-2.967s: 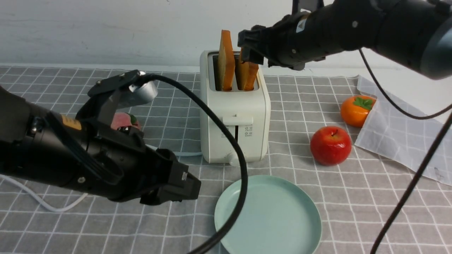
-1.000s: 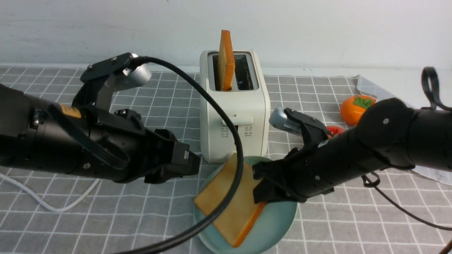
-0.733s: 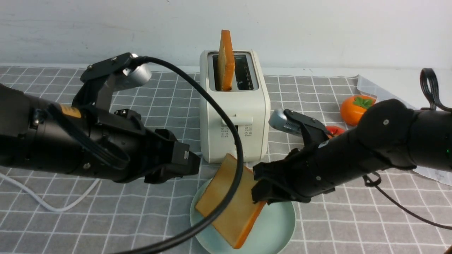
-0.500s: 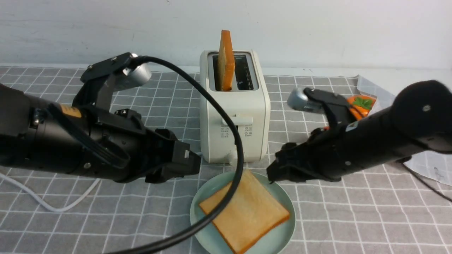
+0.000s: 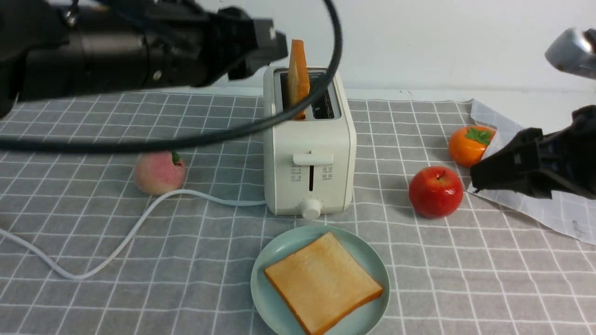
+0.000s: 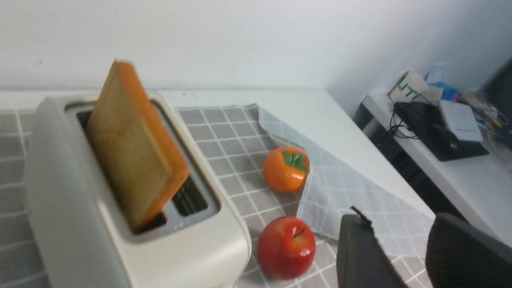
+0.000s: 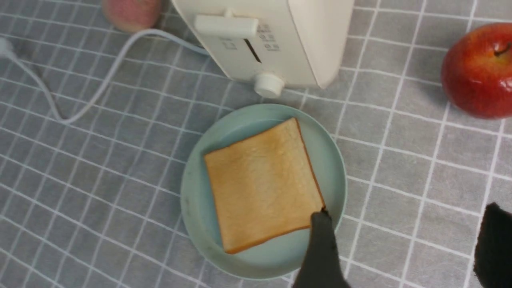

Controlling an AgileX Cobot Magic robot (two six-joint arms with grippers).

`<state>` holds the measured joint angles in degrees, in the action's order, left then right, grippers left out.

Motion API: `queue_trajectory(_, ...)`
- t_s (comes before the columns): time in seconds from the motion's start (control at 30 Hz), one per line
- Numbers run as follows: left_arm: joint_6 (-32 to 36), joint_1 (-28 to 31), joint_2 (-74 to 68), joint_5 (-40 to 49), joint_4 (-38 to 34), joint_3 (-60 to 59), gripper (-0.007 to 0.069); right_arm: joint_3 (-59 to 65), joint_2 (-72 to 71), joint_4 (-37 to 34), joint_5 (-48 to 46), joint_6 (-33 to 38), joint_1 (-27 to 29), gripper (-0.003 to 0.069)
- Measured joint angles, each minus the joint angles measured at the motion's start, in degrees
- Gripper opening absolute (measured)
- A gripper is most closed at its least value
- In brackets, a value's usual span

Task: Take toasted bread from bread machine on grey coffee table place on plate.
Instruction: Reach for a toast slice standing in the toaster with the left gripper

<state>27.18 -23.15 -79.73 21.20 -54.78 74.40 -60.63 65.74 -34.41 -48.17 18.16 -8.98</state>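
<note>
Grey gridded worktop [image 5: 447,279]: plate [image 5: 267,298] near its front edge, one toast upon it; second toast [image 5: 298,79] upright in toaster [image 5: 309,139], liable to snag if pulled askew; both grippers empty, jaws apart.

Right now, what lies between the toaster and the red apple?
Only bare grey gridded cloth lies between toaster and red apple, as the front view shows.
</note>
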Motion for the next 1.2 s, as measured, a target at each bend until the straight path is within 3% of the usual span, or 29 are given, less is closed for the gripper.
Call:
queue_trajectory(0.07,-2.38,0.0,-2.73,1.79,1.94,3.64,0.0257,0.0,-0.67,-0.42,-0.5,0.0,0.0,0.0484)
queue_trajectory(0.17,-16.27,-0.46,-11.6,9.17,15.86,16.92,0.0302,0.0,-1.34,-0.54,-2.86,0.0,0.06,0.0484)
queue_trajectory(0.2,-18.17,-0.54,-12.1,9.66,18.08,18.39,0.0306,0.0,-1.34,-0.54,-3.16,0.0,0.06,0.0484)
queue_trajectory(0.23,-26.08,-1.49,-16.53,13.96,27.93,24.08,0.0334,0.05,-1.34,-0.54,-4.34,0.0,0.06,0.0484)
queue_trajectory(0.27,-27.18,-1.63,-16.53,13.96,29.17,24.75,0.0334,0.02,-1.34,-0.54,-4.48,0.0,0.06,0.0484)
queue_trajectory(0.3,-36.19,-2.88,-20.61,18.28,39.3,30.33,0.036,0.02,-1.34,-0.54,-5.57,0.0,0.06,0.0484)
queue_trajectory(0.37,-44.51,-4.36,-24.01,21.64,50.38,34.52,0.0379,0.02,-1.38,-0.54,-6.06,0.0,0.06,0.0484)
queue_trajectory(0.5,-57.18,-6.29,-28.94,22.0,62.92,38.43,0.0396,0.06,-1.38,-0.48,-6.71,0.0,0.06,0.0484)
queue_trajectory(0.63,-62.49,-6.29,-32.7,17.44,66.46,38.82,0.0396,0.06,-1.38,0.06,-7.23,0.0,0.06,0.0484)
queue_trajectory(1.07,-64.0,-5.71,-40.91,8.88,69.38,38.82,0.0388,0.06,-1.38,0.68,-7.11,0.0,0.06,0.0484)
queue_trajectory(1.2,-63.97,-4.99,-40.62,11.01,70.1,38.82,0.031,0.06,-1.38,0.8,-7.11,0.0,0.06,0.0484)
